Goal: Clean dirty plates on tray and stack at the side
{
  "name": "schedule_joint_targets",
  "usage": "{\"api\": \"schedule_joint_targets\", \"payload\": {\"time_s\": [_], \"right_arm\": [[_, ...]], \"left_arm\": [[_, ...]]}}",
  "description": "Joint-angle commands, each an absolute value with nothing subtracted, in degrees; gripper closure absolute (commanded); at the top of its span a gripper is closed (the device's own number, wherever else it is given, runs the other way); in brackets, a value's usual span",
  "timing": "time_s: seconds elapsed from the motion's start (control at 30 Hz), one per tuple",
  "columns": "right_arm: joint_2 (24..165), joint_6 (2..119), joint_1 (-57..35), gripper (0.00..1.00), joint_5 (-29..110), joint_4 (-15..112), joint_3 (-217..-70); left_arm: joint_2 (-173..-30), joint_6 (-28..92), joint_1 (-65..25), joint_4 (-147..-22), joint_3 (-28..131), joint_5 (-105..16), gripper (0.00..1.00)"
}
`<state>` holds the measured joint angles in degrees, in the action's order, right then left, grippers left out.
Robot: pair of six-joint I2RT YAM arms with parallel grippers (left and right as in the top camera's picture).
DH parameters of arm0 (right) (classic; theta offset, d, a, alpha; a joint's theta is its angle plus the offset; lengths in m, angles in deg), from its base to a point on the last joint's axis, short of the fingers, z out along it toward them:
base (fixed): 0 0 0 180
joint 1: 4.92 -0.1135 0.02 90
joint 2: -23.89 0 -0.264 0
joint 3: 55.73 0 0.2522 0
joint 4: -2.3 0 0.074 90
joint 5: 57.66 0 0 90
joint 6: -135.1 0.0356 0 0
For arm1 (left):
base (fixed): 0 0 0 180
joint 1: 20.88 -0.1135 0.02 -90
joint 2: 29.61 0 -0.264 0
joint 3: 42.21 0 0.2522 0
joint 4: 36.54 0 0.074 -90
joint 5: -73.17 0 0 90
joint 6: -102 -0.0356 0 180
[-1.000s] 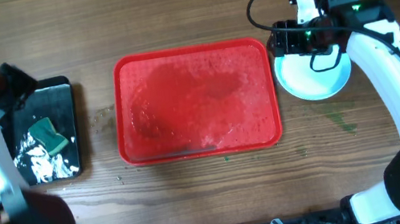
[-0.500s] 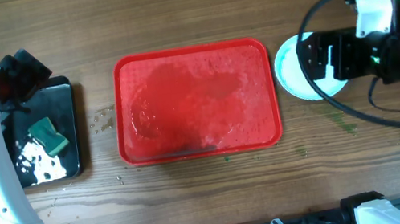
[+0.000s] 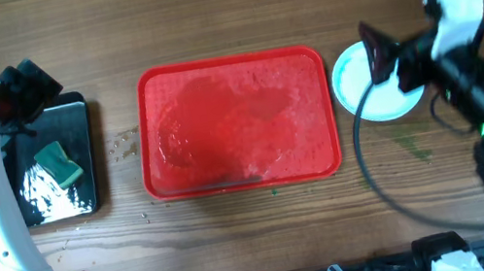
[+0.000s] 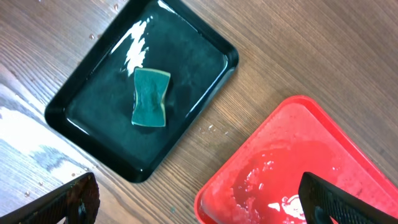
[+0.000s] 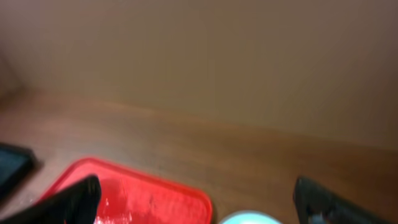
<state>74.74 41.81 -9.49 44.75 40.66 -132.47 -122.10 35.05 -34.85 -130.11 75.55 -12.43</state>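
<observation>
The left hand (image 4: 202, 204) is held with fingers (image 4: 71, 202) wide apart, gripping nothing, above the table (image 3: 221, 11) left of the tray (image 3: 235, 122). The right hand (image 5: 199, 205) is likewise spread, held over the plates (image 3: 362, 104), which are seen just right of the tray, partly hidden. A black tray (image 4: 186, 62) with a sponge (image 4: 150, 96) is set left of it.
</observation>
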Motion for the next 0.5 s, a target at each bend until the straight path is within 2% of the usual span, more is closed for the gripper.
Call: {"api": "schedule_joint_targets", "payload": {"time_s": [0.0,0.13,0.3,0.47], "right_arm": [[63.03,36.39,-9.41,0.00,47.22,26.45,-112.84],[47.44,35.62,-9.36,0.00,47.22,12.07,-88.75],[31.38,36.30,-9.36,0.00,47.70,10.54,-74.68],[24.49,36.45,-9.34,0.00,49.16,14.32,-69.78]], "left_arm": [[-122.30,34.79,-34.85,-130.11,75.75,-12.73,0.00],[-122.30,34.79,-34.85,-130.11,75.75,-12.73,0.00],[-122.30,34.79,-34.85,-130.11,75.75,-12.73,0.00],[-122.30,34.79,-34.88,-130.09,75.75,-12.73,0.00]]}}
